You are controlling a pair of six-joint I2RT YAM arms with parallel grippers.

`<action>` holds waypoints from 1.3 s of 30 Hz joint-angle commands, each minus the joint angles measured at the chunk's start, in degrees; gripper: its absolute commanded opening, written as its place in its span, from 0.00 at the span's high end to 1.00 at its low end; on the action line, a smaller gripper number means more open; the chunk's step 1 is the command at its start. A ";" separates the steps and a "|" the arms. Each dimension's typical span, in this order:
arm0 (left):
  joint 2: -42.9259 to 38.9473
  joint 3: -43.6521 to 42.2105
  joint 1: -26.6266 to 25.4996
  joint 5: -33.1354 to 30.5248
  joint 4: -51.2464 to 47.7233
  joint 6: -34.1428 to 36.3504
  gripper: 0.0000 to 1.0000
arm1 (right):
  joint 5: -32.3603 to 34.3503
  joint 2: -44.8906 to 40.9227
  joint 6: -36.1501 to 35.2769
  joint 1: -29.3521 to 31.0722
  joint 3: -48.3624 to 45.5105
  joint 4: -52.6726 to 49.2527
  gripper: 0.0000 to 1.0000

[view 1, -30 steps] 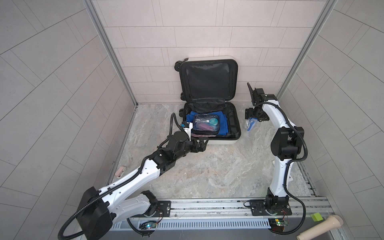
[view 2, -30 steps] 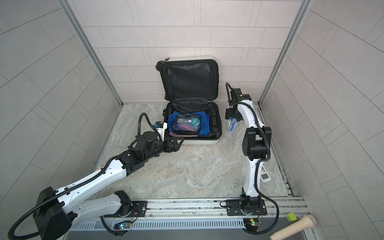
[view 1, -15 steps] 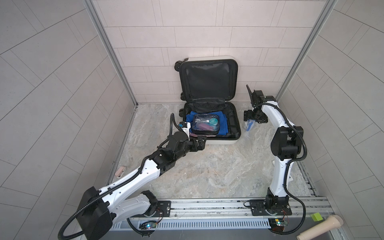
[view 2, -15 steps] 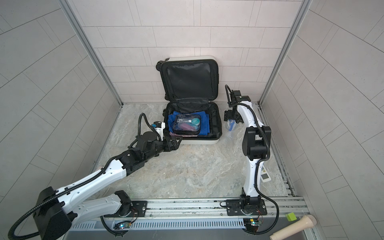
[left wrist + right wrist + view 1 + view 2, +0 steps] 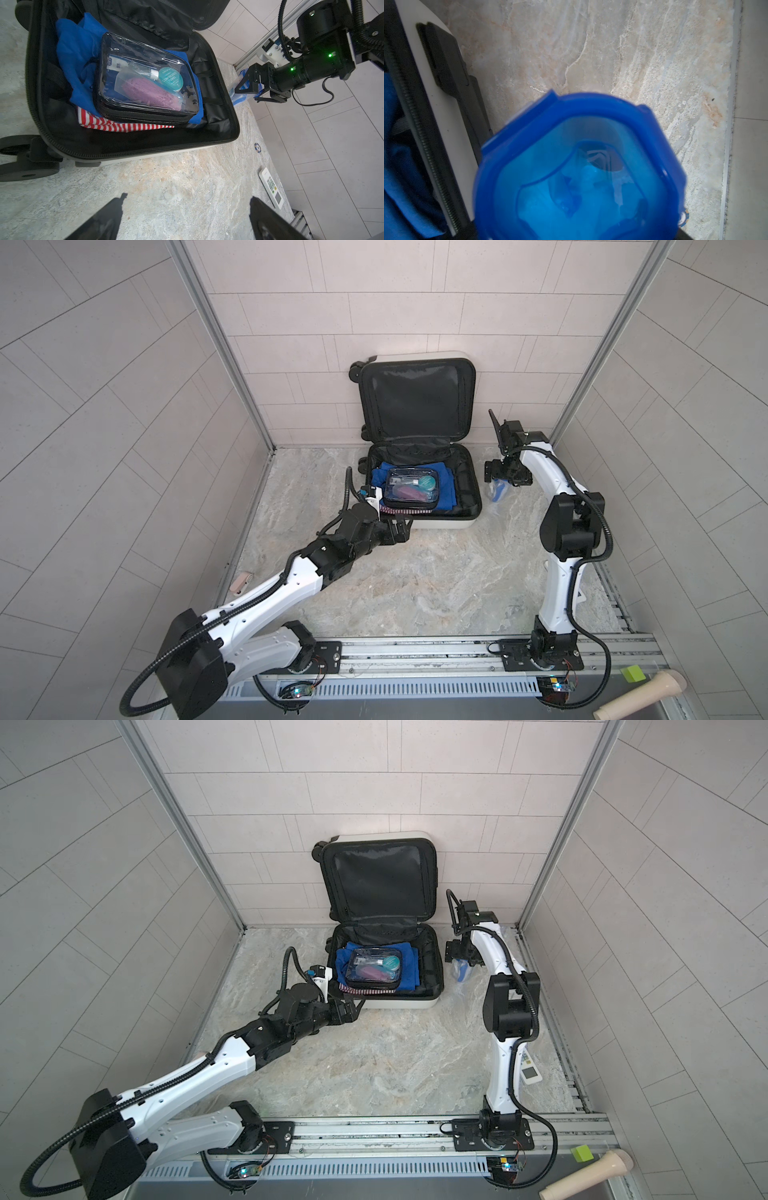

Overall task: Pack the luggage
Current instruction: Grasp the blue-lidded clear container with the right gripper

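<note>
Started nearest, with the left gripper (image 5: 188, 196): saw its fingers spread wide and empty over the marble floor (image 5: 176, 176), just short of the luggage (image 5: 145, 154). Spotted a white remote (image 5: 271, 187) lying in full there in the left wrist view, but partly cut off by the right arm in a top view (image 5: 530, 1073).

Found the luggage open on the floor at the back wall, base flat, lid propped upright against the tiles. Read its long axis as running across both top views, wheels to the left, black handle to the right.

Inside, saw a striped cloth (image 5: 124, 126) lowest, a blue cloth (image 5: 74, 52) over it and a clear pouch (image 5: 145, 76) on top. Made out "COMPRESSED TOWEL" on a teal lid (image 5: 171, 79), legible in the left wrist view alone.

Further back, picked out the right gripper (image 5: 494, 479) just right of the luggage, jaws wide apart over a blue container (image 5: 581, 166). Got that container blurred and filling the right wrist view. Could not tell whether touched.
</note>
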 commanded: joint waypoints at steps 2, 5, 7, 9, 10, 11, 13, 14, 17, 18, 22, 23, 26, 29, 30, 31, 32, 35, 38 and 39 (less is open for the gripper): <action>0.09 0.96 -0.19 -0.65 0.14 -0.59 0.00 | 2.02 0.43 0.67 0.50 1.84 -0.97 0.00; 0.19 1.00 -0.23 -0.80 0.14 -0.51 0.00 | 2.58 0.97 0.67 0.61 2.00 -1.08 0.01; 0.26 1.18 -0.19 -0.83 -0.07 -0.30 0.00 | 2.98 1.34 0.67 0.77 2.02 -1.13 0.01; 0.37 1.31 -0.10 -0.93 -0.33 -0.04 0.00 | 3.31 1.62 0.69 0.78 2.02 -1.13 0.01; 0.35 1.33 -0.10 -1.00 -0.44 -0.03 0.00 | 3.44 1.73 0.77 0.75 2.02 -1.13 0.01; 0.34 1.34 -0.09 -1.01 -0.43 0.06 0.00 | 3.48 1.79 0.79 0.87 2.02 -1.05 0.01; 0.49 1.34 -0.01 -1.02 -0.34 0.17 0.00 | 3.57 2.01 0.81 0.79 2.11 -1.04 0.01; 0.49 1.35 -0.01 -1.02 -0.29 0.16 0.00 | 3.45 2.13 0.77 0.89 2.19 -1.04 0.01; 0.55 1.36 0.01 -1.10 -0.27 0.32 0.00 | 3.32 2.49 0.88 1.15 2.67 -0.96 0.01; 0.55 1.33 0.03 -1.18 -0.31 0.26 0.00 | 3.23 2.72 0.86 1.24 3.02 -1.02 0.01; 0.81 1.75 0.15 -1.53 -0.90 0.49 0.00 | 3.05 3.96 0.93 2.10 5.17 -1.99 0.01; 0.93 1.83 0.17 -1.65 -0.95 0.67 0.00 | 3.03 4.14 0.95 2.23 5.63 -2.16 0.00; 1.16 1.81 0.25 -1.67 -0.88 0.76 0.00 | 3.09 4.54 1.21 2.27 6.44 -2.20 0.01; 1.32 1.71 0.34 -1.53 -0.60 0.62 0.00 | 3.31 5.75 1.23 2.28 7.75 -2.87 0.00; 1.24 1.63 0.34 -1.53 -0.51 0.66 0.00 | 3.33 6.20 1.24 2.28 8.26 -3.12 0.01; 1.23 1.55 0.34 -1.57 -0.35 0.62 0.00 | 3.42 6.65 1.25 2.27 8.78 -3.35 0.00; 1.24 1.44 0.34 -1.70 -0.25 0.51 0.00 | 3.48 7.16 1.29 2.28 9.32 -3.61 0.01; 1.27 1.33 0.38 -1.63 -0.09 0.41 0.00 | 4.43 8.07 1.68 2.28 10.53 -4.19 0.00; 1.43 1.18 0.39 -1.45 0.00 0.38 0.00 | 5.39 8.77 2.19 2.03 11.80 -4.79 0.00; 1.51 1.10 0.54 -1.45 0.08 0.49 0.00 | 5.46 8.86 2.27 2.03 12.29 -4.95 0.00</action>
